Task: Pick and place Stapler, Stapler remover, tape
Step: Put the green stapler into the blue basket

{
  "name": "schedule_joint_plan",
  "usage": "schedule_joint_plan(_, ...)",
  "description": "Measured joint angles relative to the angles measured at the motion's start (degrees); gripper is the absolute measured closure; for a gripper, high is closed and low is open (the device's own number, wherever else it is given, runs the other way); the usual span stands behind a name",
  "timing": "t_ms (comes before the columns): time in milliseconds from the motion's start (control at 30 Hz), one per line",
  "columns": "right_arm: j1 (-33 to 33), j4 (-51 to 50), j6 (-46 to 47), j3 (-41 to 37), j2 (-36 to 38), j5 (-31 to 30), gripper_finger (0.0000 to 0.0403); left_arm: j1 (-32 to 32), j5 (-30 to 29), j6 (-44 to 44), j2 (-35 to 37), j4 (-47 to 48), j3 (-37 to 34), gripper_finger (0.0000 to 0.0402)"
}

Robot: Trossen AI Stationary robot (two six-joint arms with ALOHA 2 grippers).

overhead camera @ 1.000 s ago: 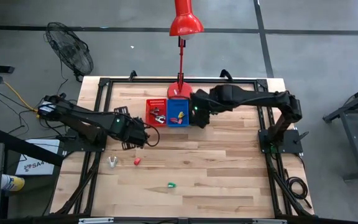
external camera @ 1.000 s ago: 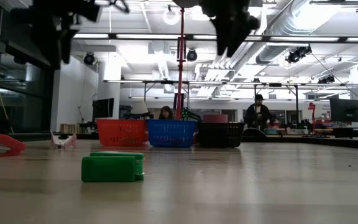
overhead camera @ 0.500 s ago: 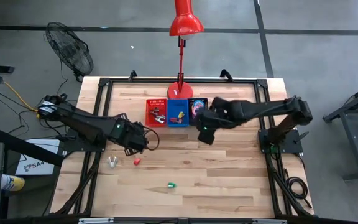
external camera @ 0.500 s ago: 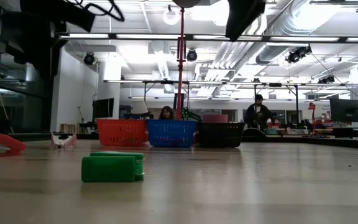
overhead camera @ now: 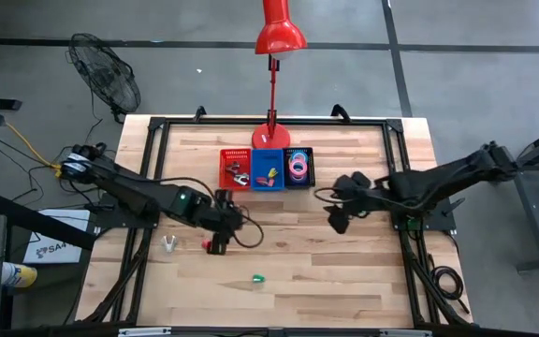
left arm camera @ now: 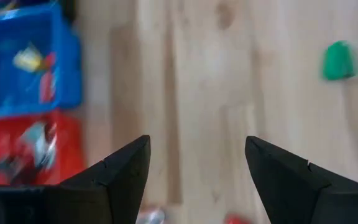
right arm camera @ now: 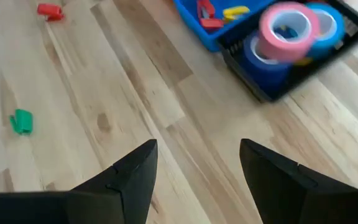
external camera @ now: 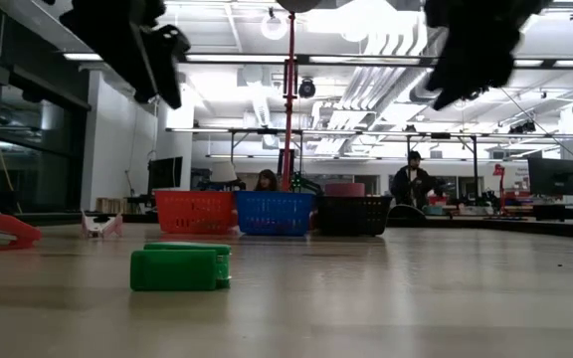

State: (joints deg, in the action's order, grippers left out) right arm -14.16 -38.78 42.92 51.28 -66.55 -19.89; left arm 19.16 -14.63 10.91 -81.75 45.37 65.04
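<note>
High view: three bins sit in a row at the far edge of the tabletop [overhead camera: 344, 271]: red bin [overhead camera: 235, 168], blue bin [overhead camera: 269, 168] and black bin [overhead camera: 298, 166], the last holding the tape [overhead camera: 298, 167]. The left hand [overhead camera: 220, 236] hangs over the red stapler [overhead camera: 207, 243]; a metal remover [overhead camera: 168, 245] lies just beside that, and a green stapler [overhead camera: 258, 279] lies alone nearer the front. The right hand [overhead camera: 338, 217] is empty, out over bare wood. A second ago it was at the bins; now it is pulled well back, while the left hand has slid from the left-middle toward the red stapler.

Low view: the green stapler [external camera: 179, 268] is nearest the camera, the red stapler [external camera: 3, 231] far left, the bins behind.

Left wrist view: the left hand [left arm camera: 196, 163] is open and empty above the wood.

Right wrist view: the right hand [right arm camera: 196, 163] is open and empty; pink and blue tape [right arm camera: 289, 34] rests in the black bin [right arm camera: 260, 87].

The tape looks done, so picking up the green stapler seems to be the step in hand. Next: carry the left hand on to the front and right, toward the green stapler.
</note>
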Motion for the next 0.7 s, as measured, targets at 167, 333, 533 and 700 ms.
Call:
schedule_joint_plan(167,-3.62,0.88,5.75,-8.71,8.89,-3.80,0.0183,0.00,5.68,-1.77,-4.91,-6.30,0.02,0.0144)
schedule_joint_plan(333,-8.31,9.89,6.60,-17.67,16.60,-7.10,0.0183,0.00,12.36,-1.81,-10.33,-10.64,0.00,0.0144)
schedule_joint_plan(533,-12.22,30.42,5.23,-29.98,23.04,-12.78,0.0183,0.11,18.28,-1.09,-14.02,-16.80,0.00,0.0144)
schedule_joint_plan(700,-11.58,42.81,2.28,-37.30,28.37,-13.76,0.0183,0.48,18.30,0.04,-14.16,-19.42,0.00,0.0144)
